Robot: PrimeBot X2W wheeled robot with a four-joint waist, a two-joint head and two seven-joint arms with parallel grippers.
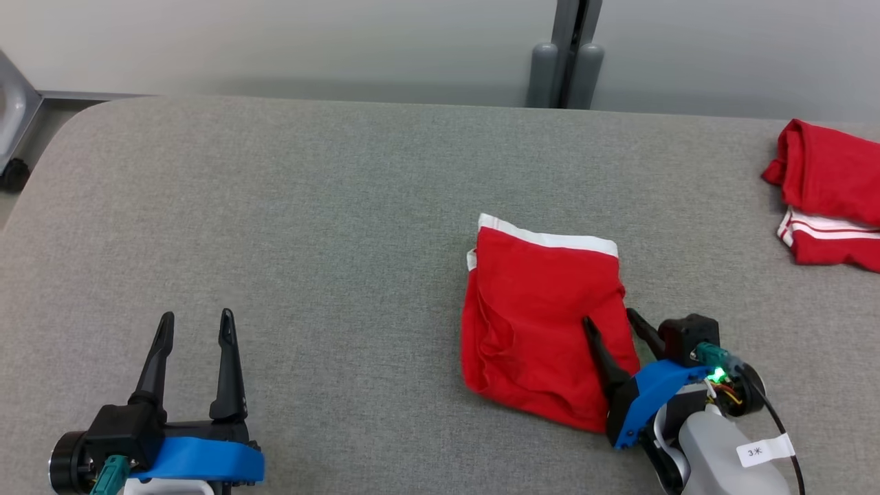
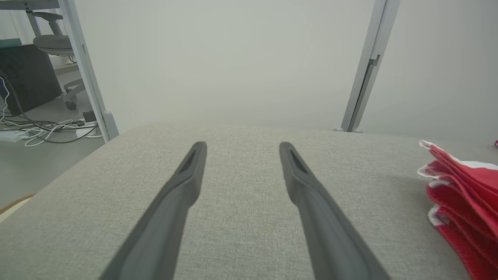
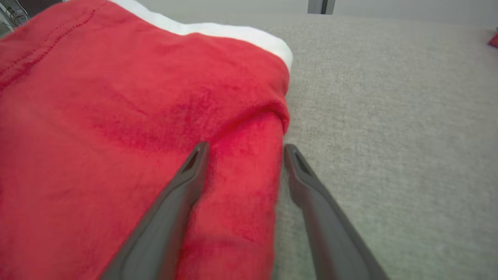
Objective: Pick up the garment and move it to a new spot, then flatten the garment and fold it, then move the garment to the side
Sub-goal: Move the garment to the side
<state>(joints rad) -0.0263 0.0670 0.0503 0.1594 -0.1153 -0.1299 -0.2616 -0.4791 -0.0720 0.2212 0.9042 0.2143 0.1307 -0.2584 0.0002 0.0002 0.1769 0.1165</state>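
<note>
Garment (image 1: 543, 323) on table (image 1: 275, 206); other garment (image 1: 828, 192) far right; right hand (image 1: 609, 316) astride edge.

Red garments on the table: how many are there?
2: a folded garment at the right gripper, and a red pile at the right edge of the table, perhaps several pieces.

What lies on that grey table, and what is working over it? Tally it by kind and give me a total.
Folded garments: 1, the folded red garment with a white band at its far edge.
Heaps: 1, the heap of red clothing at the right edge; pieces in it unclear.
End effectors: 2, the left end effector and the right end effector, both open.
Total: 4
</note>
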